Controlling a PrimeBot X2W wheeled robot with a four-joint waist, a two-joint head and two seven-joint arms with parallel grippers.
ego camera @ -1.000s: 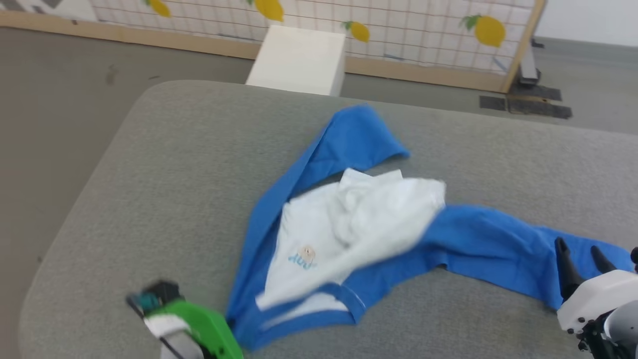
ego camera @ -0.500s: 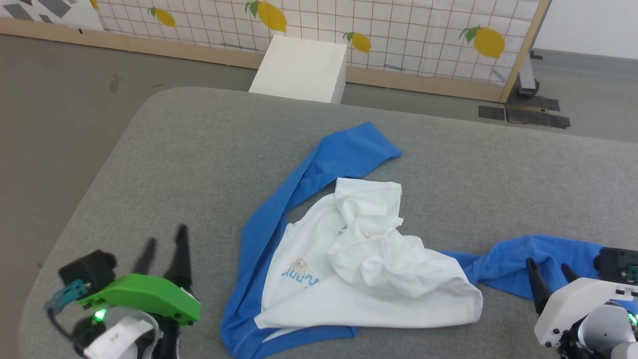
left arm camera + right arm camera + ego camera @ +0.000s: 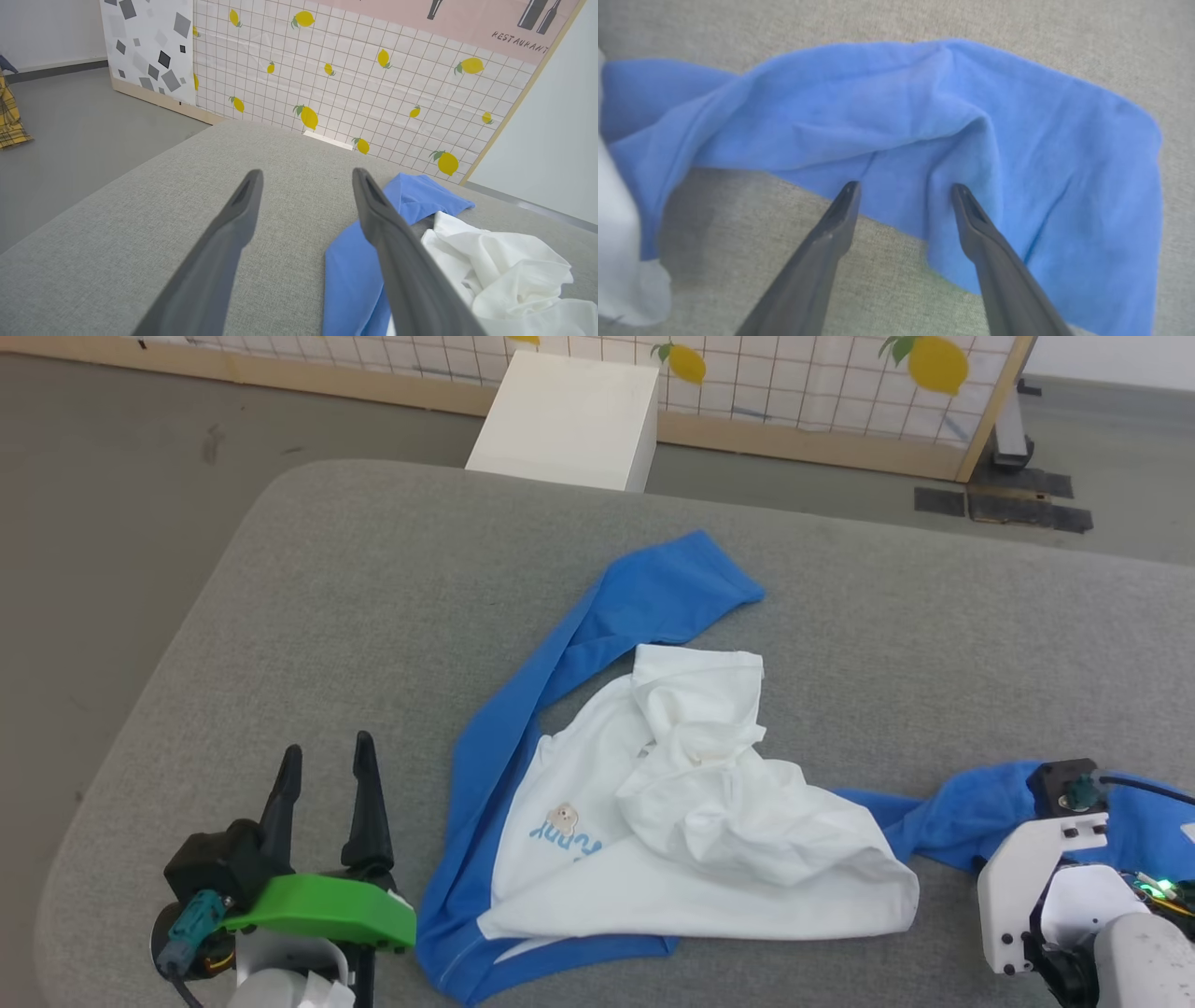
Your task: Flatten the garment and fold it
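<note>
The garment lies crumpled in the middle of the grey padded surface (image 3: 355,579). Its white body (image 3: 691,821) is heaped up. One blue sleeve (image 3: 672,588) reaches toward the far side and the other (image 3: 971,807) trails right. My left gripper (image 3: 327,747) stands open and empty just left of the garment's blue edge; its wrist view shows the open left gripper (image 3: 307,172) with the blue cloth (image 3: 355,261) by the right finger. My right gripper (image 3: 906,186) is open, pointing down over the right blue sleeve (image 3: 924,107), with nothing clamped.
A white box (image 3: 569,420) stands on the floor beyond the surface, in front of a lemon-patterned screen (image 3: 822,373). The surface's rounded left edge (image 3: 159,672) drops to grey floor. A yellow plaid cloth (image 3: 11,116) lies far left on the floor.
My left gripper has opened and now stands clear to the garment's left. The white body has settled into a heap. The right sleeve has bunched up under my right gripper. The camera shifted slightly.
</note>
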